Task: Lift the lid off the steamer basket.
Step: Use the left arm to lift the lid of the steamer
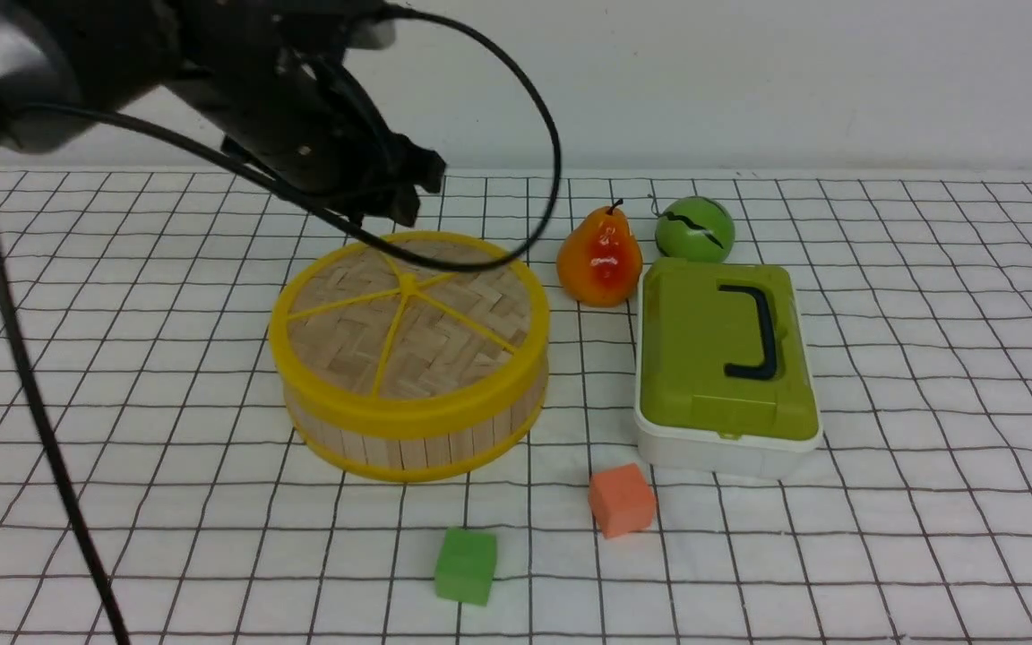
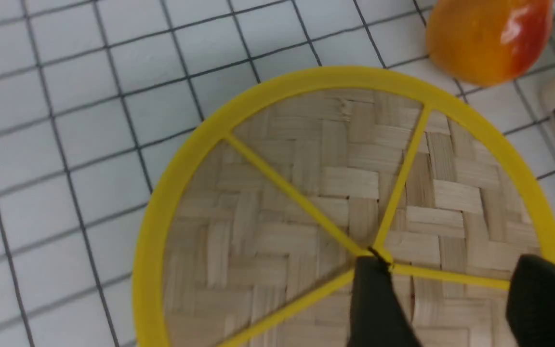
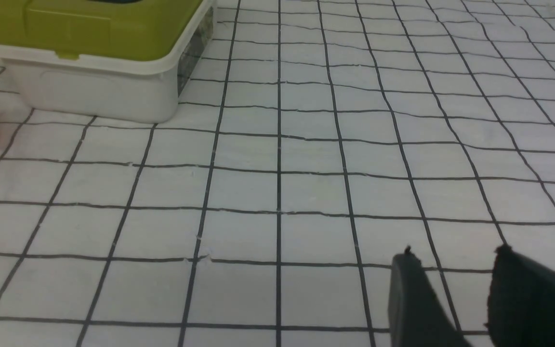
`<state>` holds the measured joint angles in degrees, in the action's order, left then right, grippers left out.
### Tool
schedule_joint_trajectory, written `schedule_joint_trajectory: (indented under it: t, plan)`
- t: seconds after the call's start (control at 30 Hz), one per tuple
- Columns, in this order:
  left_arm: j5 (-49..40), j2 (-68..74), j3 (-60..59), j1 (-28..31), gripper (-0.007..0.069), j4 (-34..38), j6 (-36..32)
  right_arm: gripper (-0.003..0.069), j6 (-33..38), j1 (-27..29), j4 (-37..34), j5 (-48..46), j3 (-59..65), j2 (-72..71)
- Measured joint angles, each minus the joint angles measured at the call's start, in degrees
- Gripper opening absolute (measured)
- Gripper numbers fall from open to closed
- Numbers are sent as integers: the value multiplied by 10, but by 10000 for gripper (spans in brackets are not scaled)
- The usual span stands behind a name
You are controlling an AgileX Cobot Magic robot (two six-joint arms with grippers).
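In the front view, your left arm leans in from ten o'clock, its left gripper [image 1: 417, 191] near the lid [image 1: 458, 345], which sits on the basket [image 1: 417, 448]. The box [image 1: 722, 457] at three o'clock has its green top on; you can't see inside either.

In the left wrist view, the jaws are wide apart, holding nothing, over the lid.

In the right wrist view, the right gripper [image 3: 451, 253] is part open and empty.

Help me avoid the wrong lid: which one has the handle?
The green rectangular lid on the white box; its handle is black, whereas the bamboo lid has a yellow knob.
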<state>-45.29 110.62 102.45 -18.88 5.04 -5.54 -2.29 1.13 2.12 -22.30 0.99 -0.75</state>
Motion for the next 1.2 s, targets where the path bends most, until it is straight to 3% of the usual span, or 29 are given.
schedule_joint_trajectory:
  t: [0.13,0.3,0.47,0.6,0.63,0.7,0.83,1.2]
  plan:
    - [20,36,0,-29,407,-68,37,239,0,0,0,0,0,0]
    - [23,60,1,-28,407,-94,120,239,0,0,0,0,0,0]
    - [12,63,1,-28,392,-97,136,239,0,0,0,0,0,0]
    - [3,63,3,-28,319,-98,137,239,0,0,0,0,0,0]
    - [-1,63,3,-28,234,-98,138,239,0,0,0,0,0,0]
    - [-1,63,3,-28,187,-98,138,239,0,0,0,0,0,0]
    - [-2,67,5,-28,-6,-101,139,239,0,0,0,0,0,0]
    - [-9,14,9,-28,-13,-110,140,239,0,0,0,0,0,0]
